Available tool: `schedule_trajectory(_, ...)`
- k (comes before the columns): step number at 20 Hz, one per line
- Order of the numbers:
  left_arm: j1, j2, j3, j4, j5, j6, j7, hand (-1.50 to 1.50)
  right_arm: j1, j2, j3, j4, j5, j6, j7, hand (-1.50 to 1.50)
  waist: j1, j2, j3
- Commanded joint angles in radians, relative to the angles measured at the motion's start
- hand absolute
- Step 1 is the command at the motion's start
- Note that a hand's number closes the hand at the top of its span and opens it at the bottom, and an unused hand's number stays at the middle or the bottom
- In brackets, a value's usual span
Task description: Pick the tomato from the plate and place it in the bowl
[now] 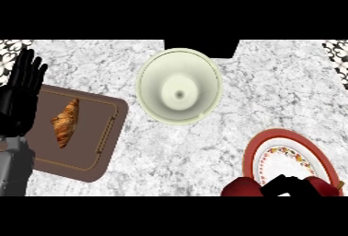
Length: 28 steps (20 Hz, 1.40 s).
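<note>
Tomato (242,188) sits at the plate's (262,143) near left rim, right hand (291,188) touching it, fingers curled, though I cannot tell if they grip it. Bowl (179,86) lies far-left of plate. Left hand (20,94) rests open, well apart.

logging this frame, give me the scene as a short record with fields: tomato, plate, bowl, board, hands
tomato: red, at the plate's lower left edge, partly hidden by the right hand
plate: red-rimmed, patterned, lower right
bowl: pale green, top centre, nothing in it
board: brown cutting board at left, croissant on it
right hand: fingers curled at the tomato
left hand: open, resting at left edge
</note>
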Motion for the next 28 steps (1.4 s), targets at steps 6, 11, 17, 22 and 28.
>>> schedule_trajectory(6, -0.039, 0.003, 0.003, 0.017, 0.018, -0.011, 0.020, 0.00, -0.313, 0.008, -0.170, 0.217, -0.248, 0.052, 0.237, 1.50, 0.025, 0.007, 0.002)
schedule_trajectory(11, -0.046, -0.033, -0.032, -0.006, -0.012, 0.024, 0.026, 0.00, -0.492, 0.008, -0.286, 0.458, -0.401, -0.004, 0.263, 1.50, 0.035, 0.002, 0.004)
schedule_trajectory(17, -0.030, -0.017, -0.018, 0.028, -0.007, -0.002, -0.003, 0.00, -0.709, 0.008, -0.406, 0.778, -0.471, -0.067, 0.260, 1.50, 0.022, -0.002, 0.004)
schedule_trajectory(22, -0.002, -0.026, -0.022, 0.004, -0.007, 0.000, -0.003, 0.00, -0.755, 0.008, -0.512, 1.005, -0.504, -0.188, 0.236, 1.50, 0.028, -0.001, 0.006)
schedule_trajectory(28, -0.041, -0.027, -0.022, 0.023, -0.004, -0.001, -0.005, 0.00, -0.791, 0.008, -0.504, 1.136, -0.616, -0.465, 0.197, -1.50, 0.028, 0.000, 0.008)
